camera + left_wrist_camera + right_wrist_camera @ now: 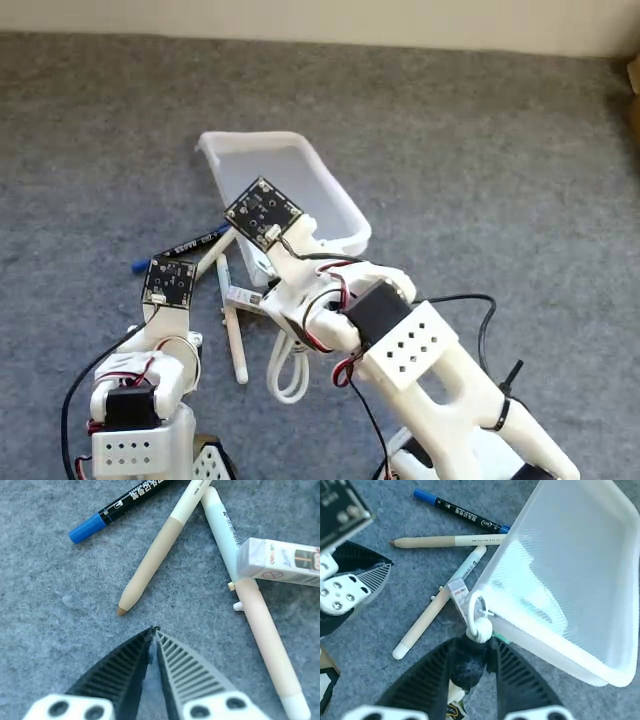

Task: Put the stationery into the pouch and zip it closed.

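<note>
Grey carpet (500, 150) everywhere.

High view: seeing one translucent pouch (300, 175) lying mid-table, losing only the tip end of one of the beige pens (237, 350) beside it under the left arm.

Left wrist: counting one blue-capped marker (120, 507), two beige pens, one small box (280, 560); noting marker and box cut off at frame edge. Finding left gripper (154, 630) pinched tip to tip, gripping nothing, hovering by one pen's tip.

Right wrist: seeing right gripper (474, 647) clamping zip pull (480, 627) at pouch corner, jaws narrowly apart; struggling to resolve dark part between them.

You seem to be at a robot test bench: a grey felt tabletop (500, 150), with a pale wall (300, 20) along its far edge.
</note>
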Controlling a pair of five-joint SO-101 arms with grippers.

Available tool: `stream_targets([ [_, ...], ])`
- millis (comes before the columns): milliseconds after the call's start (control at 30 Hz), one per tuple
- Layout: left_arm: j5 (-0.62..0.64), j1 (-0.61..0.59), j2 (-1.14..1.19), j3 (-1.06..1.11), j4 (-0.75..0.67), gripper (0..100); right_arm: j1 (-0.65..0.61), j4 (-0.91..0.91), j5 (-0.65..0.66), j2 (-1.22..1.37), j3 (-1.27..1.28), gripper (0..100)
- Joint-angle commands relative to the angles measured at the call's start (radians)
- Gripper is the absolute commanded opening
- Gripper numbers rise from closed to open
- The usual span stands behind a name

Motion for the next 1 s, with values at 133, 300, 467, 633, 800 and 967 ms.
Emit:
stream_targets([
  [133,0.008,-0.007,-0.002,-0.033,-0.003,1,0.048,0.008,0.002,-0.01,-0.077,0.5],
  [300,0.008,-0.005,-0.002,-0.183,-0.003,1,0.054,0.001,-0.017,-0.01,-0.081,0.5],
  [467,0.006,0.018,-0.002,-0.292,0.003,1,0.048,0.001,-0.061,-0.01,-0.102,0.5],
  [633,-0.008,0.042,-0.002,-0.343,0.006,20,0.047,0.001,-0.061,-0.01,-0.117,0.5],
  [800,0.044,0.045,-0.002,-0.344,0.003,31,0.047,0.001,-0.061,-0.01,-0.119,0.5],
  [967,0.057,0.053,-0.002,-0.367,0.005,31,0.028,-0.015,-0.061,-0.01,-0.117,0.5],
])
